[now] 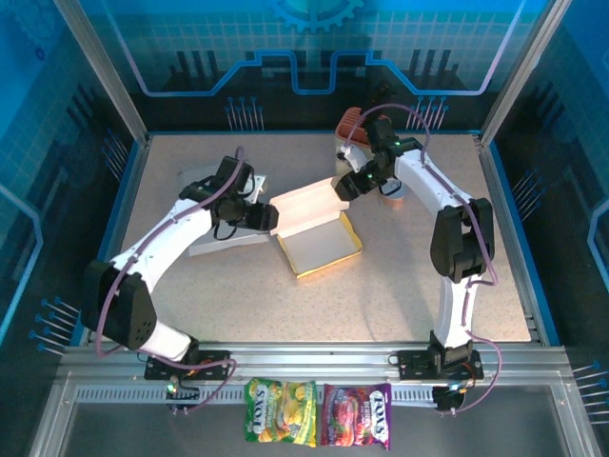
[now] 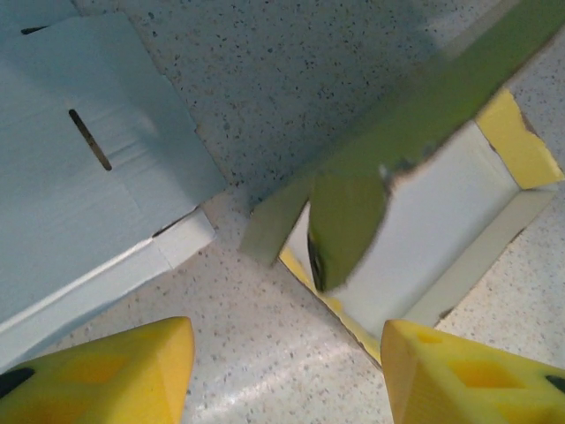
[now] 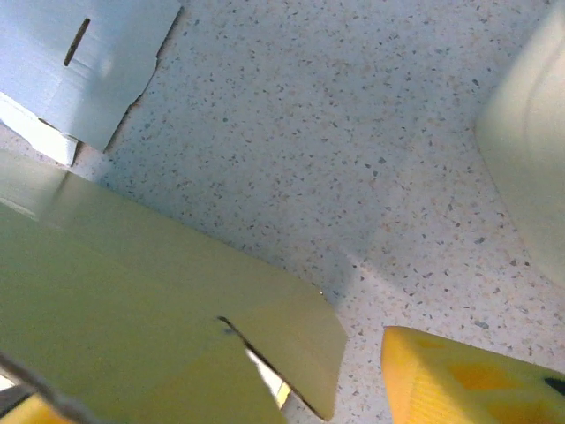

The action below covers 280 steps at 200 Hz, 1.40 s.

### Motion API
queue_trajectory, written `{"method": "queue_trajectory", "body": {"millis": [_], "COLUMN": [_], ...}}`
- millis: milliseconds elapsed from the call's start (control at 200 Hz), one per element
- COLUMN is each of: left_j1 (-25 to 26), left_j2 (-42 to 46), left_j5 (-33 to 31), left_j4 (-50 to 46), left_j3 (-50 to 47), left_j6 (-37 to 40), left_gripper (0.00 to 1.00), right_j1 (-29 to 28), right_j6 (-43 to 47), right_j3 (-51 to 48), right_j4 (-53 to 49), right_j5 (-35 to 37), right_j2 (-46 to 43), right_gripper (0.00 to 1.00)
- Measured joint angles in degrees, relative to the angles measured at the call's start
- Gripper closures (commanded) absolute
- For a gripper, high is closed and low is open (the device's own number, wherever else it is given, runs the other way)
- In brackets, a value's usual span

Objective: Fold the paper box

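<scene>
Yellow-edged white paperboard box (image 1: 319,246) sits mid-way across the speckled table (image 1: 238,305), lid raised. I judge it light, easily creased and prone to skidding, so I would pinch the lid's free edge. Left gripper (image 2: 282,380) is wide and empty beside it. Right gripper (image 1: 346,187) is at the lid; I cannot tell its grip.

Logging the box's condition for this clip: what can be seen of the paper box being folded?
The paper box is thin card, yellow outside and white inside. Its shallow tray sits flat on the table near the middle, walls already up. The hinged lid stands raised and open, a side flap hanging loose. The right gripper is at the lid's corner; whether it grips is unclear.
</scene>
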<state>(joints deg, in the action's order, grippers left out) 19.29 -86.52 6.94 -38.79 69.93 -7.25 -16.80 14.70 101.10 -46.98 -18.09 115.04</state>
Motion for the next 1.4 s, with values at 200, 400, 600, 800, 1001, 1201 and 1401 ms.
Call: {"method": "queue_trajectory", "body": {"millis": [200,400,600,800,1001,1201,1401], "left_j1": [-1.6,-1.9,-1.9,-1.9,-1.8,-1.3,-0.4], "left_j2": [-4.6,-5.4,-5.5,-6.2,-7.1,-9.7,-10.6], "left_j5": [0.0,1.3,3.1,3.0,1.6,-1.0,-3.3], "left_j4": [2.0,3.6,4.3,4.6,4.3,2.7,1.4], "left_j3": [1.9,2.7,2.7,3.0,4.3,7.7,9.8], "left_j6": [1.9,3.3,3.0,2.1,0.1,-3.1,-6.0], "left_gripper": [0.48,0.61,0.78,0.94,1.00,1.00,1.00], "right_j1": [-0.3,-0.4,-0.4,-0.7,-1.6,-2.4,-3.3], "right_j6": [0.2,0.4,0.4,0.4,-0.1,-1.6,-4.4], "right_j3": [0.2,0.2,0.2,0.2,0.3,0.3,0.3], "right_j4": [-0.2,-0.2,-0.6,-1.1,-1.2,-1.2,-1.2], "right_j5": [0.0,0.3,1.2,2.3,3.7,6.3,9.0], "right_j2": [0.0,0.0,0.0,0.0,0.0,-0.1,-1.0], "right_gripper": [0.50,0.58,0.72,0.88,1.00,1.00,1.00]}}
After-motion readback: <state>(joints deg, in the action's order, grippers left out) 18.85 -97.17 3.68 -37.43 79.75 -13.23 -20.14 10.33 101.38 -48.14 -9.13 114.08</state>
